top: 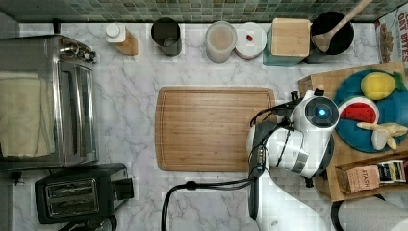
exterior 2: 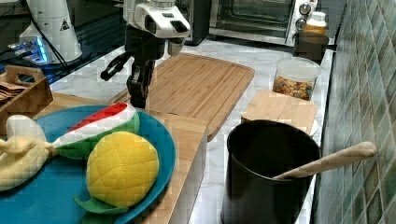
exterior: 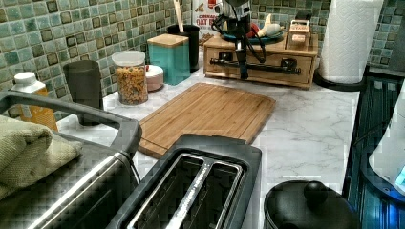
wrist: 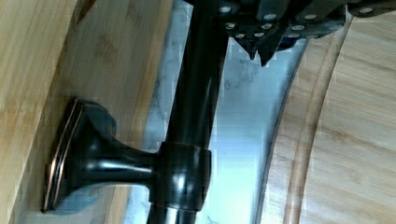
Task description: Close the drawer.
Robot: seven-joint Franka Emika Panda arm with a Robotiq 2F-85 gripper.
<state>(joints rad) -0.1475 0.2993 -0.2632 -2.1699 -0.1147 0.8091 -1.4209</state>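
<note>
The drawer (exterior: pixel 267 75) sits in a wooden box at the counter's far end in the left view, with a long black bar handle (exterior: pixel 272 67) across its front. Its front looks level with the box's face. My gripper (exterior: pixel 243 72) hangs straight down just in front of the handle, near its middle. In the wrist view the handle (wrist: pixel 198 93) runs past the drawer front (wrist: pixel 116 56), and my gripper (wrist: pixel 261 55) is shut with nothing in it, right beside the bar on the cutting board's side. In the right view my gripper (exterior 2: pixel 137 100) points down at the wooden top's edge.
A wooden cutting board (top: pixel 214 127) lies on the marble counter just in front of the drawer. A blue plate (top: pixel 385 134) with plush fruit rests on the box's top. Jars (top: pixel 221 41) line the tiled wall. A toaster (top: pixel 82 195) and toaster oven (top: pixel 72 115) stand at the top view's left.
</note>
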